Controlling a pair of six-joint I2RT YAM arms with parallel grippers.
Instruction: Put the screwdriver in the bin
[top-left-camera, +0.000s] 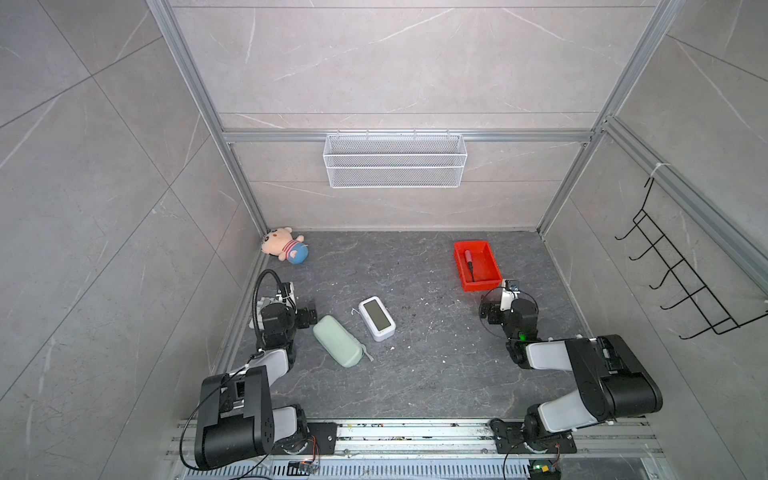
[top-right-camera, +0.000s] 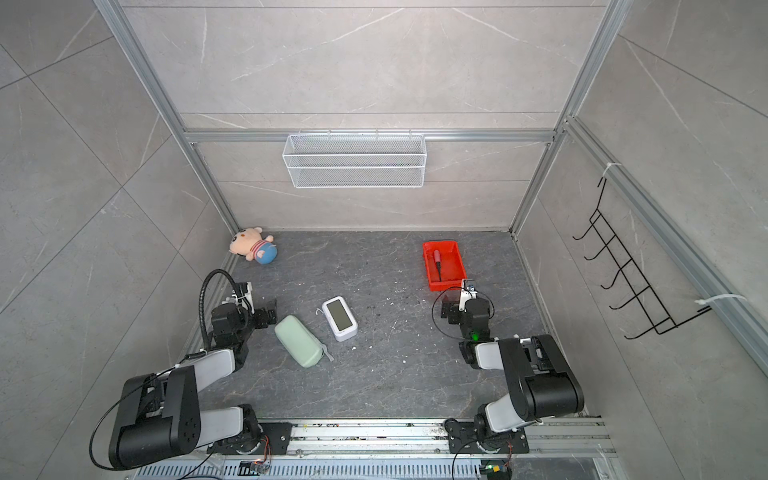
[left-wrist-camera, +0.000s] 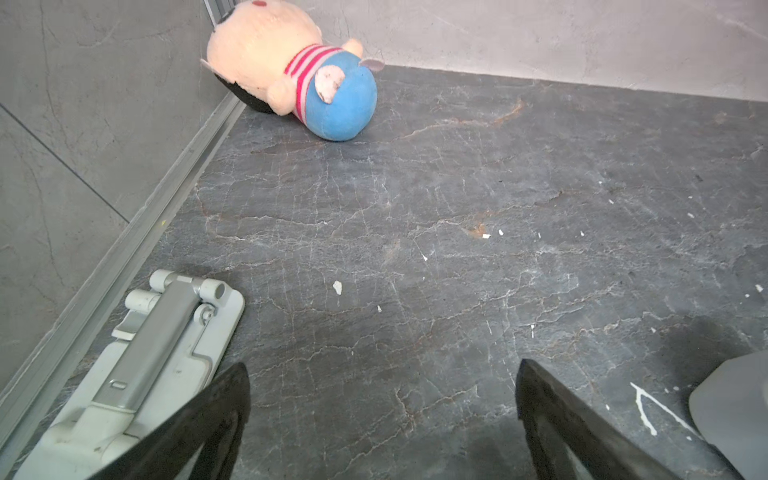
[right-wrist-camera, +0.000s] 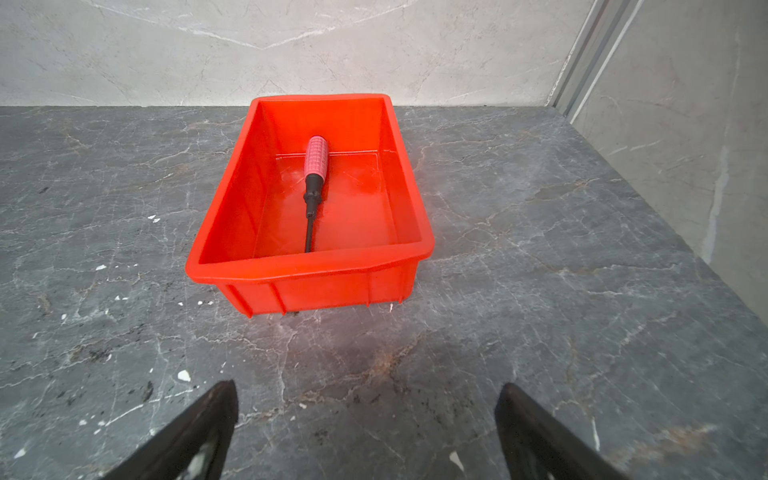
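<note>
Pale marbled wall panels (top-left-camera: 395, 62) in aluminium framing (top-left-camera: 270, 136) enclosed a dark veined worktop (top-left-camera: 436, 365); a white mesh basket (top-left-camera: 395, 160) and black hook rack (top-left-camera: 681, 270) hung on the rails.

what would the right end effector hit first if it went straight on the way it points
Most likely the near wall of the bin, straight ahead of the open right end effector; the screwdriver lies inside behind it. Its tilt is unclear, so the table could come first.
</note>
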